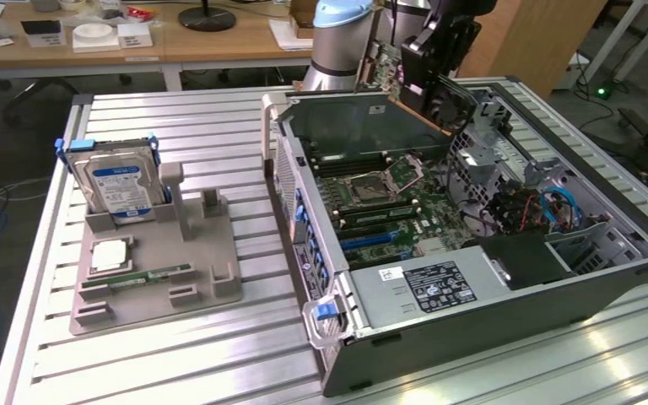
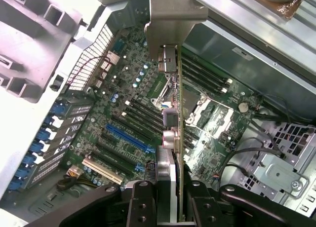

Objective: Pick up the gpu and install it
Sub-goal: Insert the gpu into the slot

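Green circuit board is showing on the gpu [image 1: 383,66] in the exterior view, where the gripper [image 1: 417,67] is holding it up over the far end of the open computer case [image 1: 287,169], clear of everything inside. The card is standing on edge, its long axis running through the gripper toward the exterior view's left, roughly along the motherboard [image 1: 386,211] beneath. The descent looks like the risky part. I judge that the leading end could be catching on the case wall if it is coming down slightly off line.

Silvery metal is leading in the wrist view: the end bracket [image 2: 174,19] is pointing away from the gripper [image 2: 173,206], toward the perforated rear wall [image 2: 98,49]. The fingers [image 2: 140,202] are clamping narrowly near the middle of the gpu [image 2: 172,138], one on each face. The card is hanging above the long slots, with the blue slot [image 2: 126,135] lying to one side of it. Gripped only near the middle, it is probably prone to pivoting. A tilted or offset edge could be scraping the board or the memory sticks [image 2: 202,74] rather than seating.
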`<state>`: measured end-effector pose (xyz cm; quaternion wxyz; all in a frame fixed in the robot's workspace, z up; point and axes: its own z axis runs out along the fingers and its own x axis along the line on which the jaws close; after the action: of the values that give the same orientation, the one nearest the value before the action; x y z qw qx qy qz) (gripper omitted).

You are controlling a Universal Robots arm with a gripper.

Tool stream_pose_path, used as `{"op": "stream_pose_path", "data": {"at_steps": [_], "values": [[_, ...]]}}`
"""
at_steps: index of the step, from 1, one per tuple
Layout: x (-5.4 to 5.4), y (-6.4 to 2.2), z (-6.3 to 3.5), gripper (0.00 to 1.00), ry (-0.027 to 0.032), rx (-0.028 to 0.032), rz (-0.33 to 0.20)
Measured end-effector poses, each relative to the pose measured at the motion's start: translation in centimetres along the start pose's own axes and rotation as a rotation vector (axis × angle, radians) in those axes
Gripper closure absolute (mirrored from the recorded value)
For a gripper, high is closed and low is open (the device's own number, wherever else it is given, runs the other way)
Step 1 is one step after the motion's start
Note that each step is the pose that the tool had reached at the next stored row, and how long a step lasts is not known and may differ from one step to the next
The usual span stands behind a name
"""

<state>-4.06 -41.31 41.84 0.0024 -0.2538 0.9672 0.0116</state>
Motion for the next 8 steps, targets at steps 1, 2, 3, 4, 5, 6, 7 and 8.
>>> {"op": "stream_pose_path", "data": {"at_steps": [1, 2, 3, 4, 5, 6, 7, 8], "values": [[0.0, 0.0, 0.0, 0.72, 0.0002, -0.0001, -0.012], [0.0, 0.0, 0.0, 0.72, 0.0003, -0.0002, -0.018], [0.0, 0.0, 0.0, 0.72, 0.0005, -0.0003, -0.025], [0.0, 0.0, 0.0, 0.72, 0.0006, -0.0003, -0.028], [0.0, 0.0, 0.0, 0.72, 0.0006, -0.0003, -0.03], [0.0, 0.0, 0.0, 0.72, 0.0007, -0.0004, -0.033], [0.0, 0.0, 0.0, 0.72, 0.0007, -0.0004, -0.035], [0.0, 0.0, 0.0, 0.72, 0.0008, -0.0004, -0.037]]}}
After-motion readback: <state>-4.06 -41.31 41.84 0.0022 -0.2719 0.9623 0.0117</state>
